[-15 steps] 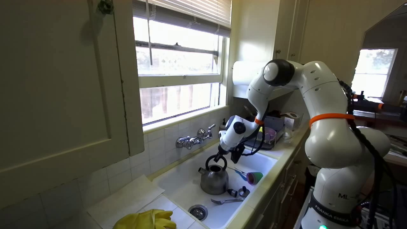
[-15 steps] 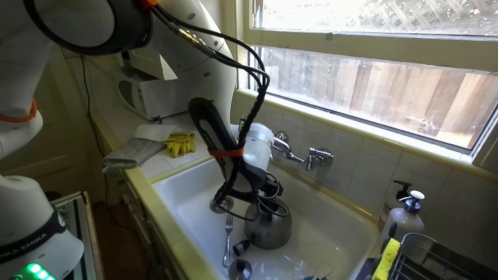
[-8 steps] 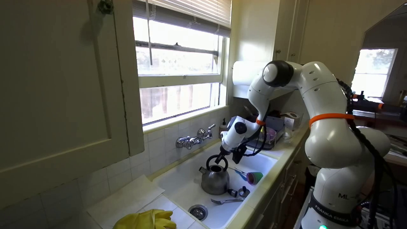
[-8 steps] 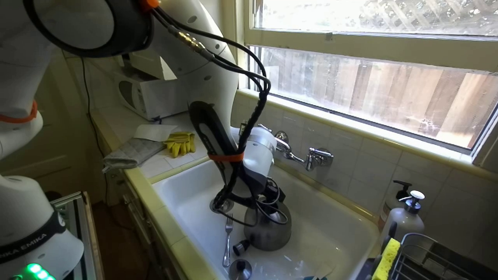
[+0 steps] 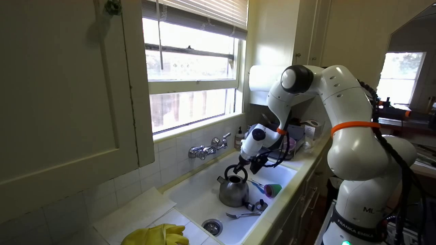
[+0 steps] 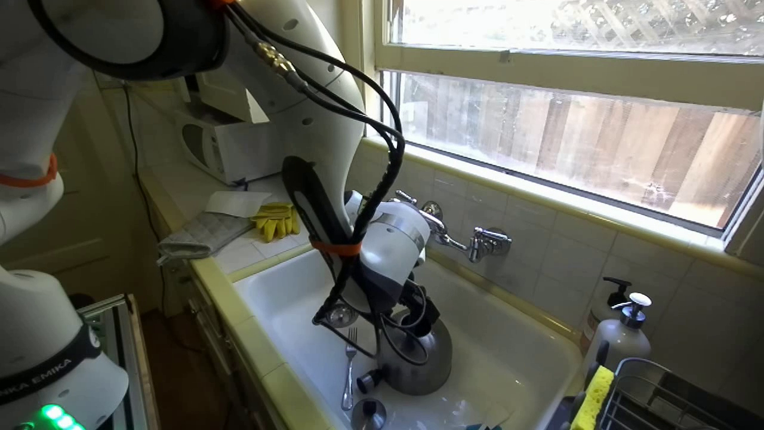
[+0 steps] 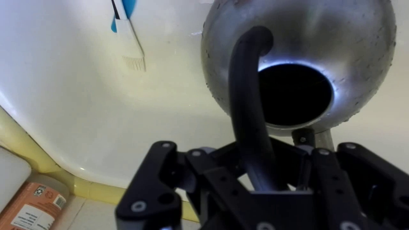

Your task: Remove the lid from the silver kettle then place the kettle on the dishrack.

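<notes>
The silver kettle [image 5: 233, 193] stands over the white sink, its top opening uncovered and dark. It also shows in an exterior view [image 6: 427, 367] and the wrist view [image 7: 345, 41]. My gripper [image 5: 237, 169] is at the top of the kettle's black arched handle [image 7: 244, 86]. In the wrist view the fingers [image 7: 255, 147] close in on the handle from both sides. I cannot tell whether the kettle's base touches the sink. The lid [image 5: 261, 205], with a black knob, lies in the sink beside the kettle. The dishrack [image 6: 656, 385] stands on the counter past the sink's end, partly out of view.
A dark cap [image 5: 250, 206] and a fork [image 5: 242, 215] lie near the kettle. A purple and green cup [image 5: 273, 190] and a brush [image 7: 129, 44] lie in the sink. The faucet [image 6: 465, 242] juts from the wall. Soap bottles [image 6: 621, 340] and a yellow sponge [image 6: 592, 399] are beside the rack.
My gripper and the kettle have moved together a little toward the dishrack end of the sink. The lid, cap and fork have not moved.
</notes>
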